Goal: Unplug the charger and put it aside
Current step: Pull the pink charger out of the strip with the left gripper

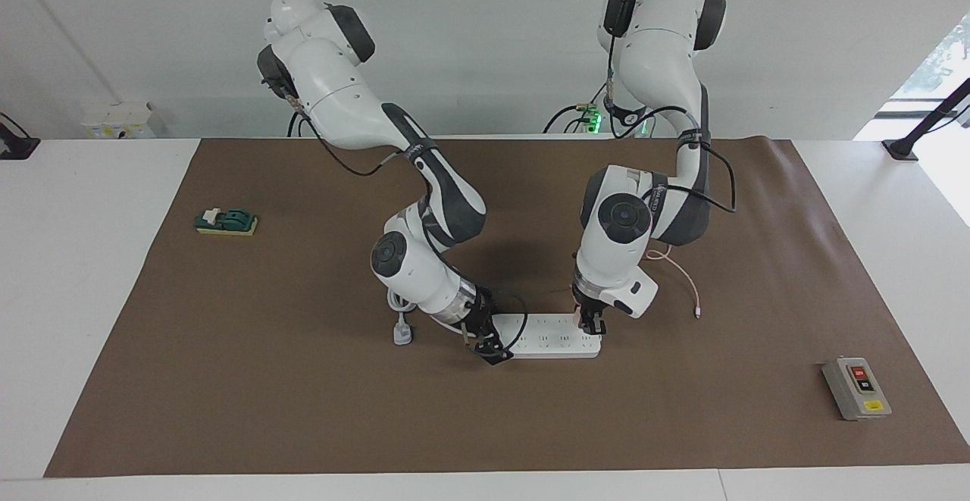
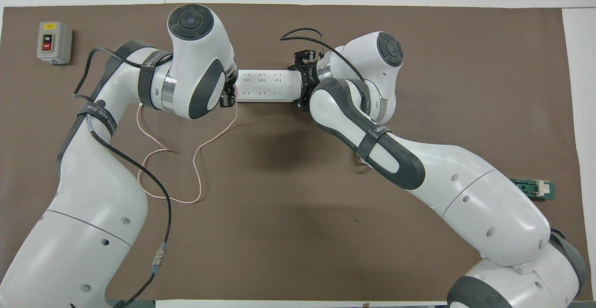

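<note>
The white power strip (image 1: 549, 336) lies in the middle of the brown mat and also shows in the overhead view (image 2: 265, 85). My left gripper (image 1: 592, 324) is down on the strip's end toward the left arm, shut on the charger, whose pink cube is hidden between the fingers. The charger's thin pink cable (image 1: 684, 277) runs from under the left gripper and loops over the mat nearer to the robots (image 2: 197, 163). My right gripper (image 1: 491, 348) is at the strip's other end, down at the strip's level (image 2: 301, 82).
The strip's thick white cord and plug (image 1: 402, 332) lie beside the right gripper. A grey switch box (image 1: 857, 388) sits toward the left arm's end, farther from the robots. A small green and yellow object (image 1: 226, 221) lies toward the right arm's end.
</note>
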{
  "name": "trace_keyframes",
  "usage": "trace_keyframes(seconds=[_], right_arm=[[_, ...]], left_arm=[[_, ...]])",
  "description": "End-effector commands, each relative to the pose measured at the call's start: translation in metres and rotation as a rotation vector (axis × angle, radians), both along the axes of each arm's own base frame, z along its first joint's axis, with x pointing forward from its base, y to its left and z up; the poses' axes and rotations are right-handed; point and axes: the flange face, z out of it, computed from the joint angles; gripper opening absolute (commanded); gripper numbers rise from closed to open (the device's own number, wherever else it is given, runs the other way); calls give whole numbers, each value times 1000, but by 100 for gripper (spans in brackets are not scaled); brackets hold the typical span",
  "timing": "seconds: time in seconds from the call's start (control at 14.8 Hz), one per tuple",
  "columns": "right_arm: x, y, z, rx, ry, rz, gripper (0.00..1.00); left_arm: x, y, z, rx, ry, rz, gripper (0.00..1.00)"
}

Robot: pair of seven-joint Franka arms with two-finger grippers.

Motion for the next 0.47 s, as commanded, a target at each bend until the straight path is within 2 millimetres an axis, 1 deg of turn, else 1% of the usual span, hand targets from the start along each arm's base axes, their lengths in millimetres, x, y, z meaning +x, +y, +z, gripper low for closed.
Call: trace_keyframes(seconds=[0.0,0.07,0.41], right_arm=[[0,8,-4,13,-9,16,25],[2,5,-5,12,-9,13,0],[1,5,-4,18,-9,8,0]], left_arm=[[9,3,2,4,-30,-3,0],[9,3,1,6,-29,-2,0],[9,4,-3,12,-25,-2,0]])
